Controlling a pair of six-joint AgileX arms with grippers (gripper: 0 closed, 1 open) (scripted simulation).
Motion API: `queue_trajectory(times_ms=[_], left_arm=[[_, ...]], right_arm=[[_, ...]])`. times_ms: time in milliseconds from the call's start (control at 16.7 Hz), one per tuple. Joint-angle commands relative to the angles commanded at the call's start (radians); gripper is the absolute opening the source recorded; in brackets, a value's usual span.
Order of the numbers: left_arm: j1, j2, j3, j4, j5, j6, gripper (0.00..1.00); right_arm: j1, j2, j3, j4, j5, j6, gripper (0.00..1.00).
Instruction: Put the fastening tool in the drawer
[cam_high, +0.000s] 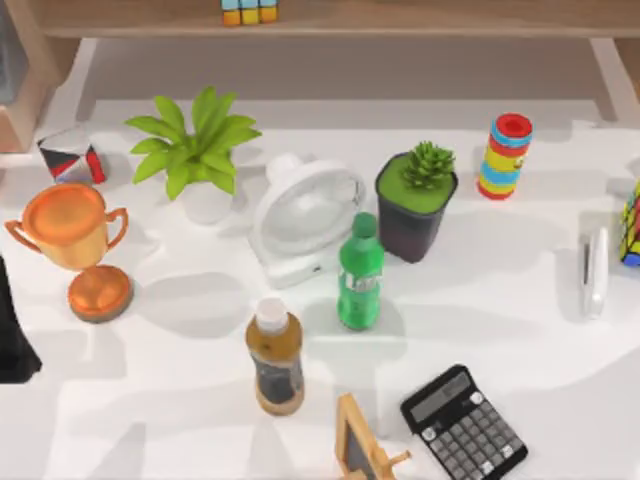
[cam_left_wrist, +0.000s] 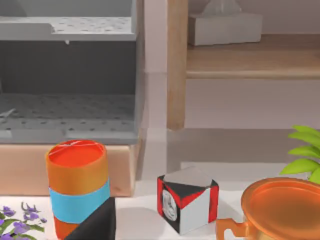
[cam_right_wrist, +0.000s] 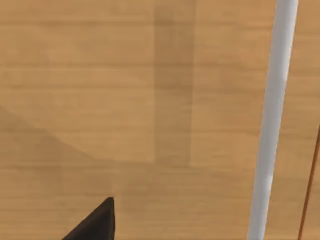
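The white-grey stapler (cam_high: 596, 272) lies lengthwise near the right edge of the table (cam_high: 180, 420), just left of a multicoloured cube (cam_high: 632, 225) that the picture border cuts off. At the left border of the top view, a dark piece of the left arm (cam_high: 14, 335) pokes in beside the orange trophy (cam_high: 75, 245); I cannot tell whether its gripper is spread or clenched. A dark fingertip (cam_left_wrist: 97, 220) sits low in the left wrist view, in front of an orange-and-blue cylinder (cam_left_wrist: 77, 185). Past it stands a grey drawer unit (cam_left_wrist: 70, 75), open toward the camera, partly cut off. A red, black and white cube (cam_left_wrist: 187, 205) rests nearby on the table. The right wrist view gives a dark fingertip (cam_right_wrist: 97, 222) over a wooden surface (cam_right_wrist: 125, 100) with a white bar (cam_right_wrist: 272, 120) across it; I cannot tell how that gripper stands. Two potted plants, two bottles, one white fan (cam_high: 300, 215), one stack of coloured rings (cam_high: 505, 155) and one black calculator (cam_high: 465, 425) crowd the middle and front. A small wooden frame (cam_high: 355, 445) is cut by the lower border. Bare tabletop lies between the green bottle (cam_high: 360, 272) and the stapler.
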Motion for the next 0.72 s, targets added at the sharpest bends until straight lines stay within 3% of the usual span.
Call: queue_trajectory(times_ms=[240, 720], left_arm=[[0.000, 0.000, 0.000, 0.000, 0.000, 0.000, 1.00], [0.000, 0.000, 0.000, 0.000, 0.000, 0.000, 1.00]], right_arm=[[0.002, 0.004, 0.009, -0.005, 0.002, 0.000, 1.00], [0.002, 0.004, 0.009, -0.005, 0.002, 0.000, 0.40]])
